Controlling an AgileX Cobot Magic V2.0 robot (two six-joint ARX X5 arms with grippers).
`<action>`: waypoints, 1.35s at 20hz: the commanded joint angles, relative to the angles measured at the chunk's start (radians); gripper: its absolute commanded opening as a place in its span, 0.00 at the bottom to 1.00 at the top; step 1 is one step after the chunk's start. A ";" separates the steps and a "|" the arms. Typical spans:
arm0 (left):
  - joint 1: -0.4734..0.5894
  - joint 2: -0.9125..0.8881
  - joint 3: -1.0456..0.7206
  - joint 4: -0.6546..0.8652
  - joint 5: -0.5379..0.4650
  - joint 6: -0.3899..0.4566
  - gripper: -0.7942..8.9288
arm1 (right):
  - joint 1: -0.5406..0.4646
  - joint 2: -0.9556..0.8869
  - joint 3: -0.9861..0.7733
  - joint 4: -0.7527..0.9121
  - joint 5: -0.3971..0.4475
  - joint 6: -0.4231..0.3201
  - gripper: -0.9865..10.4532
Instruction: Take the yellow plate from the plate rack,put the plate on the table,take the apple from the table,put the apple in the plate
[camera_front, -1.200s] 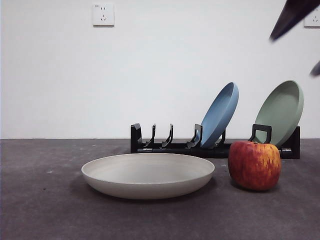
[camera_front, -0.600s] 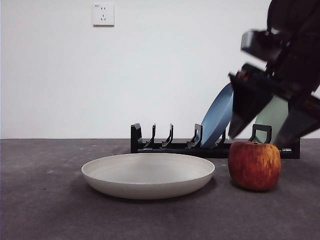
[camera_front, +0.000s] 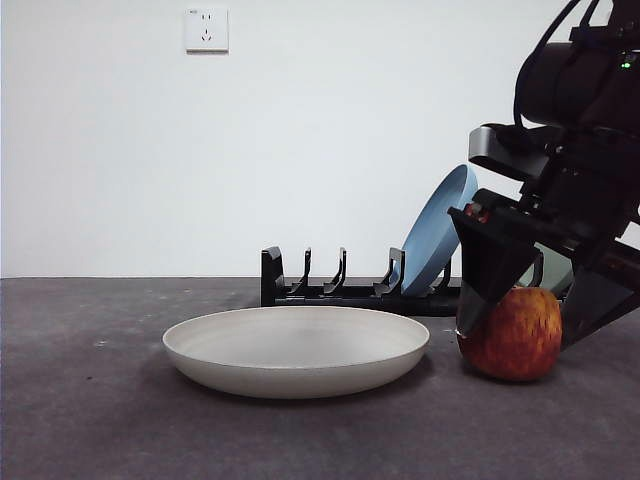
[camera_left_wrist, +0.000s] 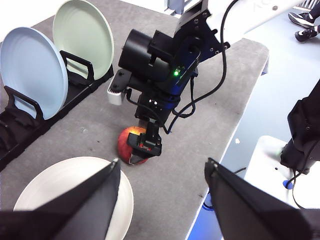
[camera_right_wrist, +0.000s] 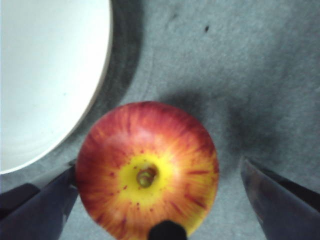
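The yellow plate (camera_front: 296, 350) lies flat on the table (camera_front: 100, 420), in front of the black plate rack (camera_front: 340, 290). The red apple (camera_front: 512, 335) stands on the table just right of the plate. My right gripper (camera_front: 516, 340) is open and low over the apple, one jaw on each side, not closed on it. The right wrist view shows the apple (camera_right_wrist: 147, 170) between the jaws of that gripper (camera_right_wrist: 160, 167), with the plate (camera_right_wrist: 45, 75) beside it. My left gripper (camera_left_wrist: 162, 162) is open and empty, high above the plate (camera_left_wrist: 75, 195) and the apple (camera_left_wrist: 131, 145).
A blue plate (camera_front: 440, 225) leans in the rack. A sage-green plate (camera_front: 552, 272) stands behind the right arm, mostly hidden; it shows fully in the left wrist view (camera_left_wrist: 82, 32). The table's edge (camera_left_wrist: 235, 135) runs near the apple. A wall socket (camera_front: 206, 29) is on the wall.
The right arm has come down from the upper right corner. Its open jaws now stand on either side of the apple. Plate and apple have not moved.
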 joint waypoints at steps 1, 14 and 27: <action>-0.002 0.000 -0.004 0.002 -0.006 -0.007 0.38 | 0.003 0.010 0.001 0.007 0.002 0.007 0.53; 0.000 0.000 -0.004 -0.023 -0.007 0.002 0.38 | 0.010 -0.163 0.003 0.018 0.003 0.071 0.07; 0.000 0.000 -0.004 -0.067 -0.005 0.002 0.38 | 0.335 -0.031 0.079 0.319 0.123 0.145 0.07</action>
